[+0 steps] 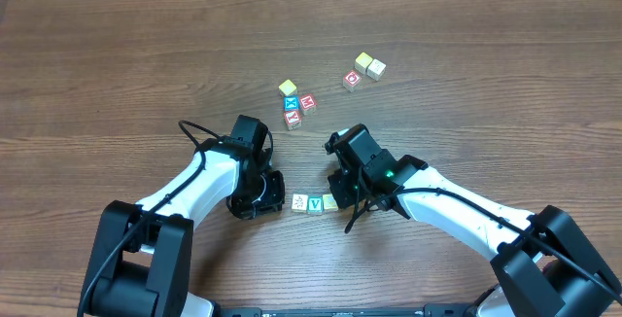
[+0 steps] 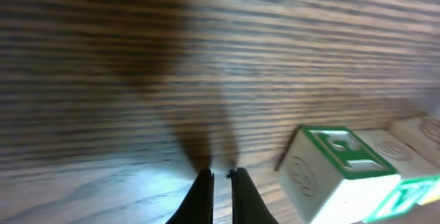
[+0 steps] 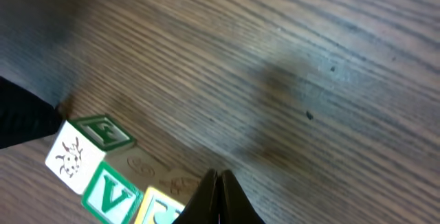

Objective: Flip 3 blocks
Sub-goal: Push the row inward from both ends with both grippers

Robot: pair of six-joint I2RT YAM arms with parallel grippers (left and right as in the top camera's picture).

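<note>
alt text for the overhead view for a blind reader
A row of three small blocks, the middle one showing a green V, sits on a wooden table between the shut left gripper and the shut right gripper. Farther up lie a cluster of four blocks and a cluster of three blocks.

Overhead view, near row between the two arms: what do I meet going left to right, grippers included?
left gripper → cream wooden cube with a faint mark → wooden cube with a green V face → pale yellow wooden cube → right gripper
</note>
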